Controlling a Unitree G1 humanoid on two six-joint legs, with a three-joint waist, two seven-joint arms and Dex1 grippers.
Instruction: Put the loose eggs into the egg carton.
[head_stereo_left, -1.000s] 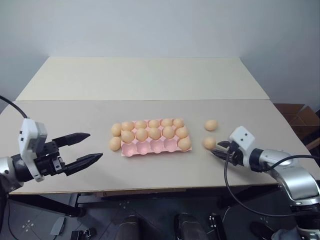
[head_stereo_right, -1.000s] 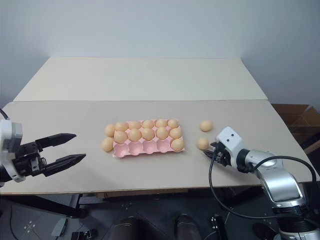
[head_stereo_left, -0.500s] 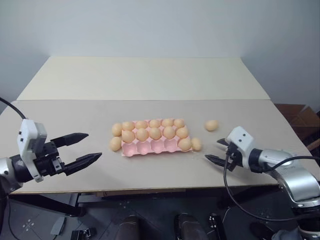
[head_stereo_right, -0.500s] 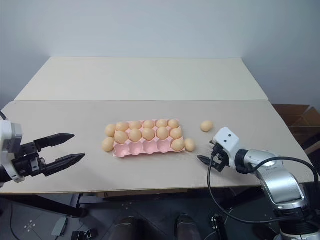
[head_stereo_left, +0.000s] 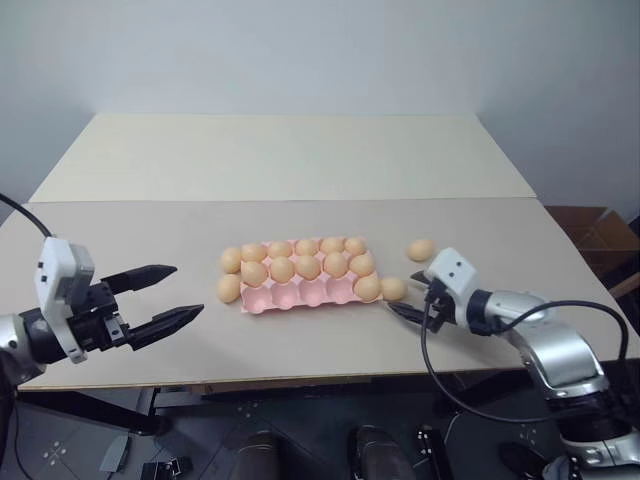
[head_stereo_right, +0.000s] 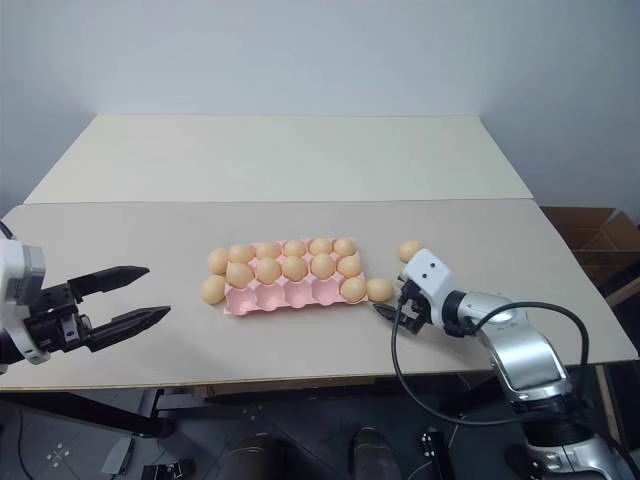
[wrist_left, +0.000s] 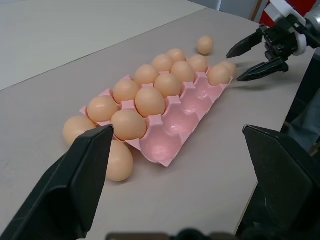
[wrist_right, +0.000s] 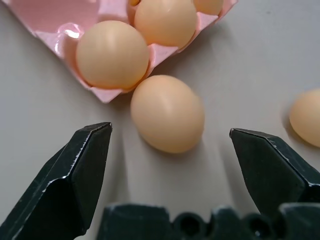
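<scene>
Now | egg carton long axis left-right | right gripper spread wide, empty | left gripper released

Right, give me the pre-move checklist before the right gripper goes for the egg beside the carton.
1. Right gripper open: ok.
2. Egg beside the carton lined up between its fingers: ok.
3. That egg lying on the table, touching the egg carton corner: ok.
4. Empty cups in the carton's near row: ok.
5. Left gripper open, away from the carton: ok.
6. Grip depth on the egg: cannot tell.
</scene>
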